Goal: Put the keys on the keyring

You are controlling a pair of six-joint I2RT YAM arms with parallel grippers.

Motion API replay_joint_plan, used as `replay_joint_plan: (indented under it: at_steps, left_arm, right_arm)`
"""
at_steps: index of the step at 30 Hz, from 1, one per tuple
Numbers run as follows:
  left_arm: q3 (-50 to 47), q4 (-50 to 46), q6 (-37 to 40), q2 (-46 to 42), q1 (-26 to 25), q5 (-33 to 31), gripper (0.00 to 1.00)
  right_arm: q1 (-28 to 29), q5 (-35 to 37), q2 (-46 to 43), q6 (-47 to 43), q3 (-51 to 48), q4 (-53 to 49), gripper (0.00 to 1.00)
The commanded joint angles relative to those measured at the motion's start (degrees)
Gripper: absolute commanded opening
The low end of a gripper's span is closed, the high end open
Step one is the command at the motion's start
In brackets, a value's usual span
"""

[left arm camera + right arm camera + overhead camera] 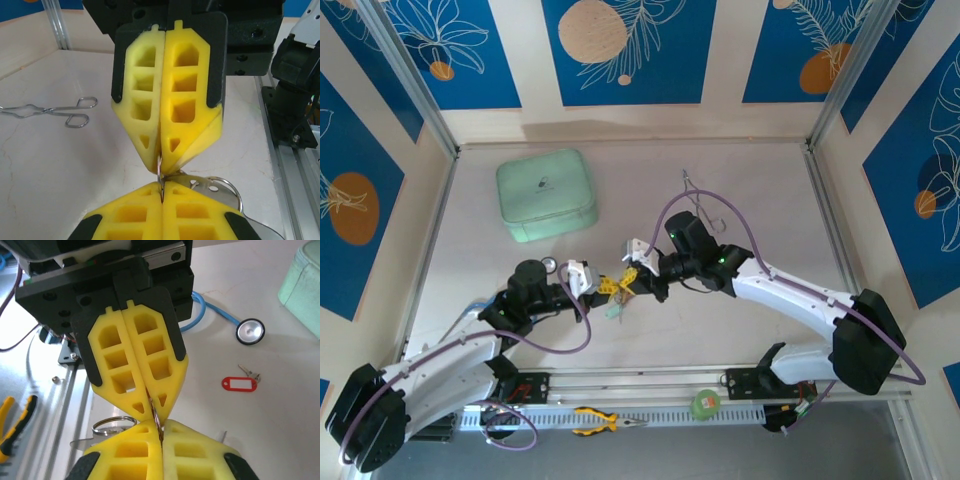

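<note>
My left end effector and right end effector meet tip to tip, both clamped on the thin grey metal keyring. A red-tagged key lies on the desk nearby.

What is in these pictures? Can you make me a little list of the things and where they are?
left gripper: shut, tip to tip with the right gripper
right gripper: shut
thin metal ring: pinched between both gripper tips
red-tagged key: lying loose on the table, apart from both grippers
mint case: closed, at the far left of the table
silver tongs: lying flat on the table, untouched
yellow-handled pliers: on the near edge strip, between the arm bases
</note>
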Motion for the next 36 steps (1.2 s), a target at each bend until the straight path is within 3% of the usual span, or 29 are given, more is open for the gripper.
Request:
replay_joint_plan:
  at_steps: [1,2,5,10,23,36]
  left_arm:
    - [0.6,5.9,-1.4,0.8,-0.3,2.5,0.0]
    - [0.9,4.9,-1.2,1.0,-0.3,1.9,0.0]
    - [2.2,-1.1,1.2,-0.6,-0.3,-1.1,0.21]
    - [4.2,-9.5,5.2,-2.0,-0.3,-1.5,0.24]
    - [5.4,-8.0,5.5,0.0,-0.2,0.1,0.22]
    - [5.1,-4.8,4.8,1.7,-0.3,2.5,0.0]
  right_arm:
    - [-0.3,-2.7,0.7,-1.6,0.0,-0.9,0.0]
    - [-0.4,-2.4,0.5,-2.4,0.5,-1.8,0.0]
    - [-0.2,0.7,-0.3,-6.2,3.0,-7.6,0.0]
    - [1.2,6.6,1.7,-13.5,10.2,-21.1,0.0]
    - [5.2,11.4,6.3,-17.5,18.1,-28.4,0.0]
    - [6.0,6.6,5.6,-12.0,16.7,-22.4,0.0]
